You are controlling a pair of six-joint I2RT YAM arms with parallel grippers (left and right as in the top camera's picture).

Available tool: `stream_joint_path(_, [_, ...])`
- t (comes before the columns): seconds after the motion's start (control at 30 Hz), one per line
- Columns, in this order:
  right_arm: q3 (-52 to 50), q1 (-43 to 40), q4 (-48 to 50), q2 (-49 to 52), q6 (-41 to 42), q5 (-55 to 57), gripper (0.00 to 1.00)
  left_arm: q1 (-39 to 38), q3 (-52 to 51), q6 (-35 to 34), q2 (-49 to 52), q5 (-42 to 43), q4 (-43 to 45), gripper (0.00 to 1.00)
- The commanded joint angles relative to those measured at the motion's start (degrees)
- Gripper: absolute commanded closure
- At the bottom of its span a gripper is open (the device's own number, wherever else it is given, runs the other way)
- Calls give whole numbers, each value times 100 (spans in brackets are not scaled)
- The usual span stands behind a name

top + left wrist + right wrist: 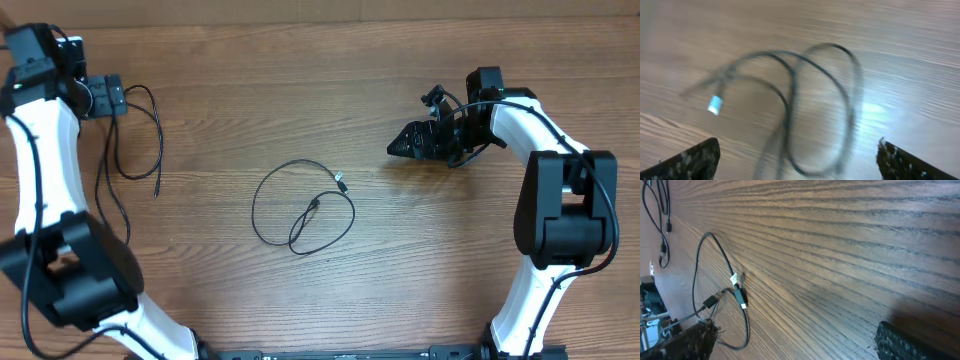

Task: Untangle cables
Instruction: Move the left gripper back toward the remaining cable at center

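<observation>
The left gripper (798,147) is moving spread wide and gripping nothing, its wrist camera blurring one cable (790,95) and a bright plug (715,105) on the wooden table (900,60). The right gripper (795,337) is gaping too (also empty), its camera showing the looped central cable (722,300) sharply. Overhead, the first cable is lying just beside the left gripper and the other mid-table, well apart.

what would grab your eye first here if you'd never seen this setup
A thin black looped cable lies alone in the middle of the wooden table, with the open right gripper pointing at it from the right. At the far left, a second cable trails beside the open left gripper. Its silver tip shows blurred in the left wrist view.
</observation>
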Motion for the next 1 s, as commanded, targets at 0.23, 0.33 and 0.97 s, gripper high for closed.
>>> stream_joint_path(0.23, [-20, 28, 22, 74, 20, -26, 0, -162, -461, -1290, -83, 2243, -1622, 0])
stream_joint_path(0.33, [-20, 28, 22, 74, 20, -28, 0, -319, -772, -1290, -83, 2345, -1670, 0])
stream_joint_path(0.97, [-20, 28, 20, 74, 20, -28, 0, -2549, -2358, -1279, -83, 2780, -1029, 36])
